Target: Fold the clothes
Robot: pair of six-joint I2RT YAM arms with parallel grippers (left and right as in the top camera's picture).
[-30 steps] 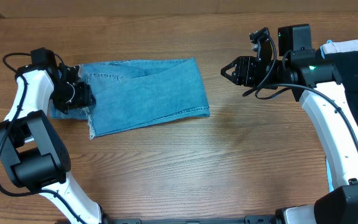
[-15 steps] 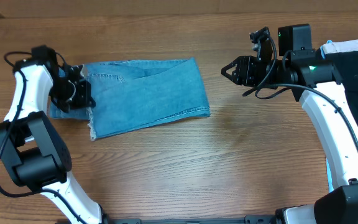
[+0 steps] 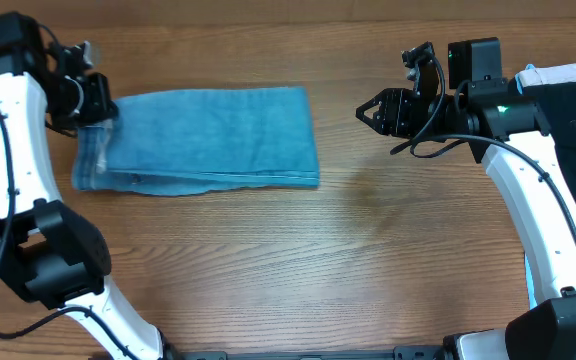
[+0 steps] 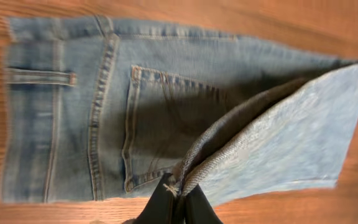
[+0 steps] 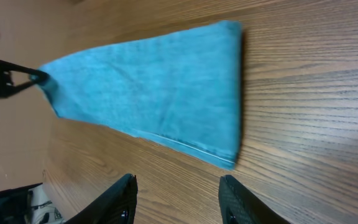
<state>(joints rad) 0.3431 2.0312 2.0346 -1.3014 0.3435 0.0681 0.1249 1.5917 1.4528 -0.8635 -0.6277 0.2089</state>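
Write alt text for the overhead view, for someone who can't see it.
Folded light-blue jeans lie on a wooden table, their left end pinched up by the fingers of the left gripper. The right gripper hovers open, apart from them.

Overhead: fixed, straight down on the whole brown wooden worktop (image 3: 388, 260). Left wrist: very close, facing down onto the light-blue denim jeans (image 4: 166, 93). Right wrist: farther off, low slanting look across worktop; all three share the jeans.
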